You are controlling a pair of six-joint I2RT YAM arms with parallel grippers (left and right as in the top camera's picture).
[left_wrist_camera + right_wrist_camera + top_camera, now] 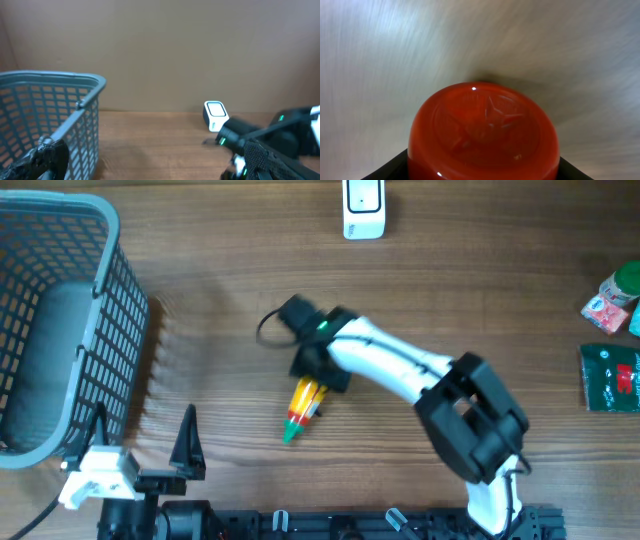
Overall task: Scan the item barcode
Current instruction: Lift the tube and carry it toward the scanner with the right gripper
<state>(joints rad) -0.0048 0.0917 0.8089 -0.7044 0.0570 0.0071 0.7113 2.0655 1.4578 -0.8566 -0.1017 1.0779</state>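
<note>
The item, a yellow sauce bottle (303, 408) with a red band and green tip, lies on the wooden table near the middle. My right gripper (321, 366) sits over its upper end. In the right wrist view the bottle's round red base (482, 135) fills the space between the dark fingers (385, 170), which press against its sides. The white barcode scanner (363, 208) stands at the table's far edge and also shows in the left wrist view as a scanner (215, 114). My left gripper (140, 458) rests open at the front left, holding nothing.
A grey mesh basket (125, 330) takes up the left side, close to the left gripper, and its wall (65, 115) fills the left of the left wrist view. A green packet (610, 378) and a green-capped container (615, 298) lie at the right edge.
</note>
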